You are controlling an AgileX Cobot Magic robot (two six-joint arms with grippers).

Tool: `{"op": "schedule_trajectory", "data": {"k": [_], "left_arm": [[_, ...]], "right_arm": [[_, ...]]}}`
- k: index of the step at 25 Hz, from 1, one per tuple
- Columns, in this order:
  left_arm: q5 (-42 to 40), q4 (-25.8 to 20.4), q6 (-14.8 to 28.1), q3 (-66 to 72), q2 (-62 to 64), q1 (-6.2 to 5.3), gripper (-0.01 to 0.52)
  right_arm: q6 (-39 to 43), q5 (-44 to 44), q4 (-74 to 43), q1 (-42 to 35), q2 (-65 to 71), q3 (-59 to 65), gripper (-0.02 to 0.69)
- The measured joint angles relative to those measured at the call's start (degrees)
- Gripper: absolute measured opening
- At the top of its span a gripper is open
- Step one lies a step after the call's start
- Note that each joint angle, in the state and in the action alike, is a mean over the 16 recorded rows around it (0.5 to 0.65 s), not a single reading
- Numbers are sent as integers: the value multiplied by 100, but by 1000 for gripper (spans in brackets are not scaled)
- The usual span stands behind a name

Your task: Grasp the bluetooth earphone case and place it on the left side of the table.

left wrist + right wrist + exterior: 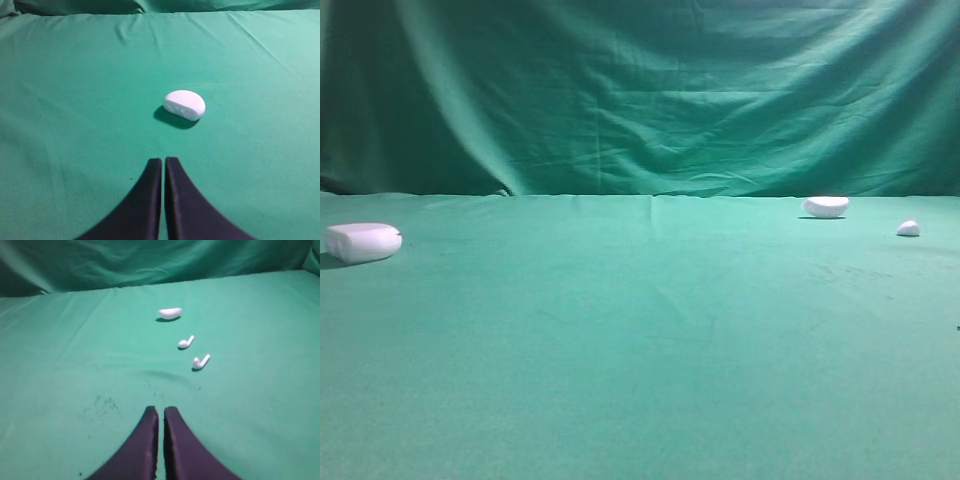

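With both the left gripper [163, 165] and right gripper [161, 412] sitting clenched and empty, the bluetooth earphone case [363, 242] is risking being nudged aside rather than grasped on approach.

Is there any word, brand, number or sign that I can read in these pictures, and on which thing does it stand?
None: no text can be read in any view.
The earphone case: plain white, no print visible.
The smaller white oval piece: plain, no marking.
The two earbuds: too small to show any marking.
The green table cloth and the curtain: no lettering; the dark specks on the cloth are not writing.
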Motion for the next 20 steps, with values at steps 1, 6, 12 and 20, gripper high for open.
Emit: {"op": "schedule_trajectory", "data": {"k": [1, 6, 12, 20], "left_arm": [[0, 0, 0, 0, 0, 0, 0], [0, 0, 0, 0, 0, 0, 0], [0, 0, 0, 0, 0, 0, 0], [0, 0, 0, 0, 0, 0, 0]], "right_arm": [[30, -46, 1, -58, -35, 88, 0], [112, -220, 3, -194, -95, 385, 0], [123, -315, 4, -211, -97, 481, 0], [123, -339, 4, -211, -97, 486, 0]]}}
